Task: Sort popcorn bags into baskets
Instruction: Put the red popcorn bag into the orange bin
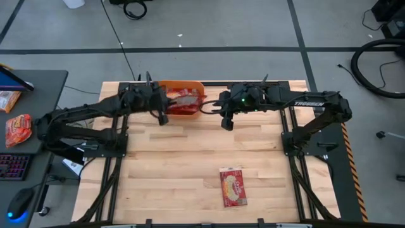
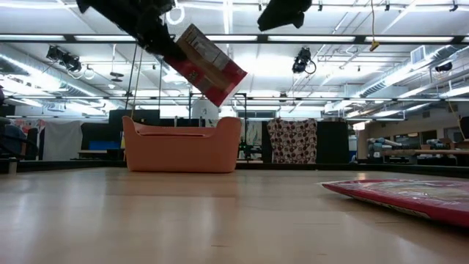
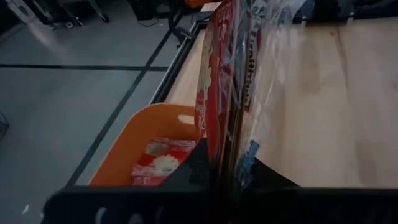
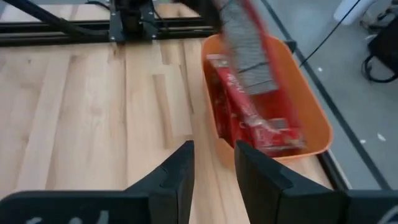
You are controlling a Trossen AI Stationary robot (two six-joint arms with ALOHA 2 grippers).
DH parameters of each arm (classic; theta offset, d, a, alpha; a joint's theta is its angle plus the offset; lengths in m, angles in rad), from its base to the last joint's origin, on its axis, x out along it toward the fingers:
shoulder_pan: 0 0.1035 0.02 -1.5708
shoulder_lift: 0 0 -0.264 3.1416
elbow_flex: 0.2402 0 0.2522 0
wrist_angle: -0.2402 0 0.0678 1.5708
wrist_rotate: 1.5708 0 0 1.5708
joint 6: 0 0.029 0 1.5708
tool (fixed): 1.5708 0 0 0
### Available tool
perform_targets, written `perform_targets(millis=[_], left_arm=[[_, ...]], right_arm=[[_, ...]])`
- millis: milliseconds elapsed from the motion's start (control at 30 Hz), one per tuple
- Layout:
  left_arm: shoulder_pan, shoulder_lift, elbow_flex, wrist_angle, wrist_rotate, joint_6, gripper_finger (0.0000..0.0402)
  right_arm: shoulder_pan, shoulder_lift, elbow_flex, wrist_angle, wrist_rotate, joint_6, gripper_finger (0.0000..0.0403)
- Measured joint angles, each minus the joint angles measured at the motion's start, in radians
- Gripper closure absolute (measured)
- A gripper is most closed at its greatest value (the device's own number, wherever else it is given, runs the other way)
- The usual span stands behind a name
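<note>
My left gripper [image 2: 170, 45] is shut on a red popcorn bag [image 2: 211, 67] and holds it in the air above the orange basket [image 2: 182, 147], which stands at the table's far edge [image 1: 180, 85]. Several red bags [image 4: 249, 118] lie inside the basket. My right gripper [image 4: 214, 168] hovers open with nothing between its fingers, just to the right of the basket [image 1: 226, 120] and high above the table. Another red bag with a cream oval label [image 1: 232, 187] lies flat on the table near the front edge. My left gripper pinches one end of the bag [image 3: 227, 165] between its two fingers [image 3: 198, 167]. They come from the table's left, slanting down. The bag sticks out past the fingertips and slopes down toward the basket [image 2: 220, 92], lifted clear of it and of the table.
Bare wooden tabletop [image 1: 177, 164] stretches between the basket and the flat bag. A dark side table at the left [image 1: 38, 95] carries more packets [image 1: 18, 130], a keyboard and a mouse. The arms' black frames [image 1: 104, 142] flank the table's sides.
</note>
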Motion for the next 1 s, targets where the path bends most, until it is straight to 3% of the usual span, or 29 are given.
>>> perform_targets(millis=[133,267,400,600,767,1000], left_arm=[[0.138,0.005,-0.012,0.009,0.123,0.046,0.0378],[0.259,0.005,-0.102,0.086,0.217,0.047,0.0377],[0.333,0.005,-0.201,0.253,0.285,0.066,0.0377],[0.393,0.005,-0.329,0.453,0.261,0.108,0.0377],[0.435,0.005,-0.408,0.462,0.241,0.108,0.0373],[0.399,0.005,-0.415,0.425,0.157,0.108,0.0299]], right_arm=[[0.009,0.014,-0.006,-0.023,-0.018,0.023,0.0284],[0.016,0.016,-0.007,-0.043,-0.019,0.041,0.0284],[0.017,0.013,-0.007,-0.050,-0.019,0.067,0.0286],[0.017,0.011,-0.007,-0.059,-0.018,0.091,0.0286],[0.017,0.011,-0.007,-0.058,-0.017,0.092,0.0286],[0.017,0.011,-0.007,-0.058,-0.015,0.092,0.0286]])
